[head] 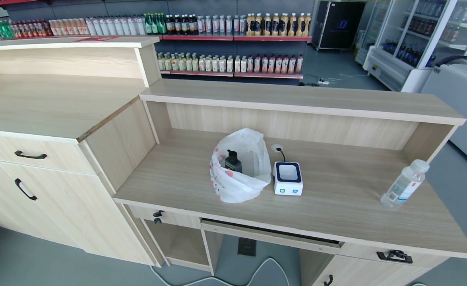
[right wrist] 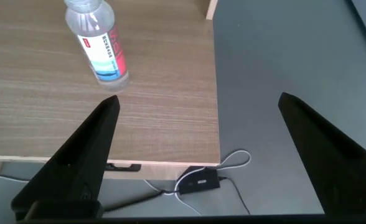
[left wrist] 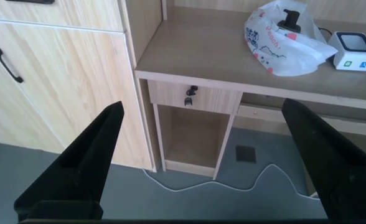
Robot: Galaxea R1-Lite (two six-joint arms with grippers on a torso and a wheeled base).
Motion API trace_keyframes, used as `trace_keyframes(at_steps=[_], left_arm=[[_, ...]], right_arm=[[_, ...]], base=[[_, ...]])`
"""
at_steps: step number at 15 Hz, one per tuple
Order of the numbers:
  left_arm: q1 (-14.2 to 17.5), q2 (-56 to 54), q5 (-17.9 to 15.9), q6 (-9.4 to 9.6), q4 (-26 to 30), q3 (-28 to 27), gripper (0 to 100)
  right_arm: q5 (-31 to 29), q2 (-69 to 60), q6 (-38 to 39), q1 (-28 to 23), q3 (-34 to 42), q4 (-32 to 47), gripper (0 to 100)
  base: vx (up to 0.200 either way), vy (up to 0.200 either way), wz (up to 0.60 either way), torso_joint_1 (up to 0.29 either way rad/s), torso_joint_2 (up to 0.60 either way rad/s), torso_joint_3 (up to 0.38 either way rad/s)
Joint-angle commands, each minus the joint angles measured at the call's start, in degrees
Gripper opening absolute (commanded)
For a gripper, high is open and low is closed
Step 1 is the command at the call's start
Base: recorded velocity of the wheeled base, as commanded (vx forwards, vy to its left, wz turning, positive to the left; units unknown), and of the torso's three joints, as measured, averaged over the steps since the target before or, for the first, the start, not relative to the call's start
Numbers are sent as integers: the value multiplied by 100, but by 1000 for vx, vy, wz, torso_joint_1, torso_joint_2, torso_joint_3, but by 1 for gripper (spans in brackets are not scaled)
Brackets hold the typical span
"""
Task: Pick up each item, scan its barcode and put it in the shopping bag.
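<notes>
A white plastic shopping bag (head: pixel 239 171) stands open on the middle of the wooden counter (head: pixel 336 198), with a dark pump bottle (head: pixel 233 160) inside it. Right beside the bag sits a white barcode scanner (head: pixel 287 178) with a blue-framed window. A clear water bottle (head: pixel 404 184) with a white cap stands upright near the counter's right end. My left gripper (left wrist: pixel 201 155) hangs open above and in front of the counter's left part, with the bag (left wrist: pixel 282 38) and scanner (left wrist: pixel 355 50) far off. My right gripper (right wrist: pixel 195 155) is open over the counter's right front corner, close to the water bottle (right wrist: pixel 99 40).
A raised shelf (head: pixel 297 101) runs along the counter's back. A taller cabinet (head: pixel 50 119) with drawers adjoins on the left. Cables (left wrist: pixel 233 183) lie on the grey floor under the counter. Shelves of drinks (head: pixel 217 28) and fridges (head: pixel 408 39) stand behind.
</notes>
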Motion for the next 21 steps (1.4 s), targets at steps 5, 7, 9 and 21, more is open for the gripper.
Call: trace_keyframes(at_steps=[5, 7, 9, 21], left_arm=[[0, -1, 0, -1, 2, 0, 100], [0, -1, 0, -1, 2, 0, 100], [0, -1, 0, -1, 2, 0, 100], [0, -1, 0, -1, 2, 0, 100]], right_arm=[[31, 1386, 304, 0, 17, -1411, 100], [31, 1667, 638, 17, 0, -1947, 100], [23, 1825, 823, 228, -141, -1991, 100], [-232, 2388, 920, 1546, -923, -2106, 100]], base=[[0, 0, 0, 0, 0, 0], [0, 0, 0, 0, 0, 0], [0, 0, 0, 0, 0, 0], [0, 0, 0, 0, 0, 0]])
